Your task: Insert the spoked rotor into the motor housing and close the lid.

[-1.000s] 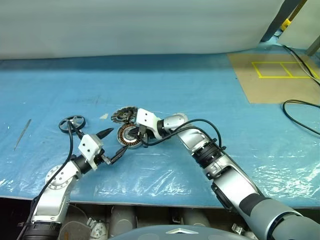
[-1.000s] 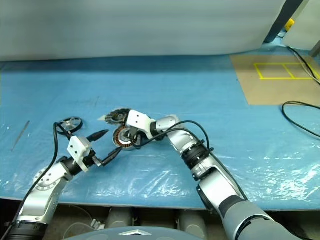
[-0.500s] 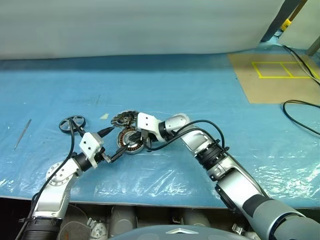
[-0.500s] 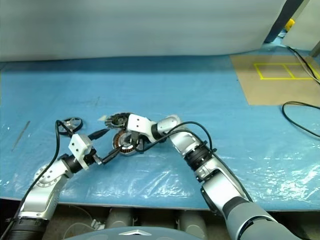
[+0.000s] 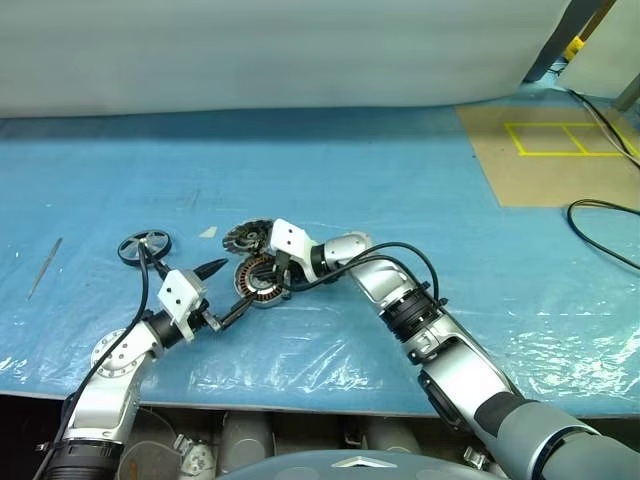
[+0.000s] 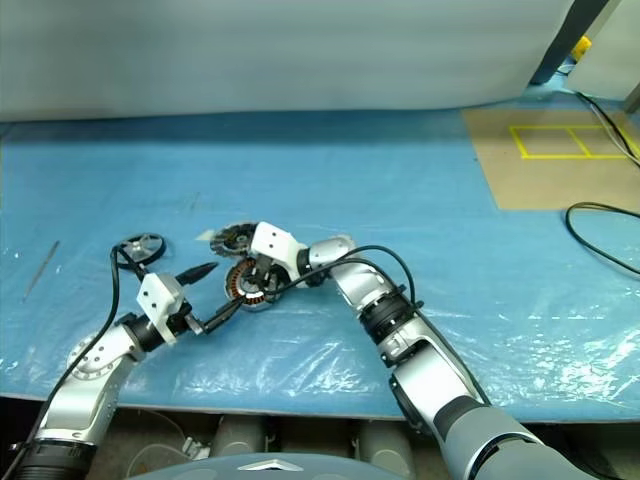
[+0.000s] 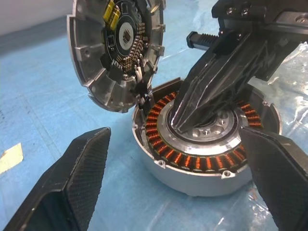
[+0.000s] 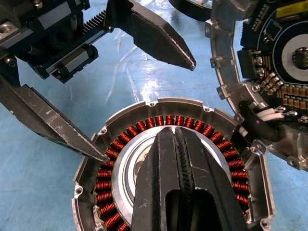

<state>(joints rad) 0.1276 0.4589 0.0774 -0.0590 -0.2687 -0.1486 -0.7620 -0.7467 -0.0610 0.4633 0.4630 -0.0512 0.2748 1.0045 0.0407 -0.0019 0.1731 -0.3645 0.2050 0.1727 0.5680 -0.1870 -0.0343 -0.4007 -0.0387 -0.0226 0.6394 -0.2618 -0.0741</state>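
The motor housing (image 5: 256,283) lies on the blue sheet with its copper windings (image 8: 169,120) uncovered. My right gripper (image 5: 268,274) is shut, and its tip rests on the housing's silvery centre hub (image 7: 210,131). My left gripper (image 5: 232,287) is open, one fingertip (image 8: 185,57) on each side of the housing's near rim, gripping nothing. The lid (image 7: 117,48) stands tilted against the housing's far rim, its circuit-board face showing, joined to the housing by white wires. The spoked rotor (image 5: 144,246) lies flat to the left, apart from both grippers.
A thin metal tool (image 5: 45,268) lies at the far left and a small pale scrap (image 5: 208,232) near the lid. A cardboard panel with yellow tape (image 5: 560,150) and a black cable (image 5: 600,225) are at the right. The table's front edge (image 5: 300,400) runs close below the arms.
The right gripper has rolled slightly on the hub. The left gripper and rotor stay where they were, but the housing and lid have shifted slightly toward the near side.
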